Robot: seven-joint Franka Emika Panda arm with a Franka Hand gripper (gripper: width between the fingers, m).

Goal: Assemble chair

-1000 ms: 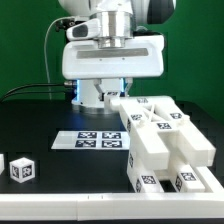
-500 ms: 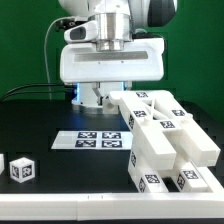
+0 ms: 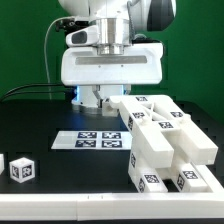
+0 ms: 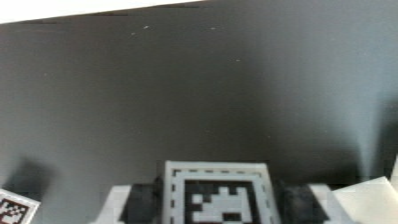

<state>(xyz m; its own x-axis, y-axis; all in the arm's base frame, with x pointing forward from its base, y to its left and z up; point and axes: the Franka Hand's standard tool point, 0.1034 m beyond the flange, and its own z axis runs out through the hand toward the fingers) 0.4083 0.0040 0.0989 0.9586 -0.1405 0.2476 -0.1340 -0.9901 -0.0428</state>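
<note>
So in the exterior view the Panda arm (image 3: 108, 45) hangs at 12 o'clock, its wide white hand low over the black counter (image 3: 45, 120). The jaws are under that hand, and they're partly apart, gripping a tagged white piece.

The chair (image 3: 160, 140) sits on the counter at about 4 o'clock. It's a stepped white stack of chunky bars and slabs with little square tags on its top faces and front ends. Its far end reaches up to just below the hand. The marker board (image 3: 98, 140) lies flat at roughly 6 o'clock, right beside the chair on the exterior view's left. I can't tell whether they touch.

Well apart from all that, a loose tagged cube (image 3: 21, 169) sits at 8 o'clock near the frame edge.

The wrist view is mostly dark counter, plus a tagged white piece (image 4: 217, 196) up close with blurry grey shapes on either side of it.
</note>
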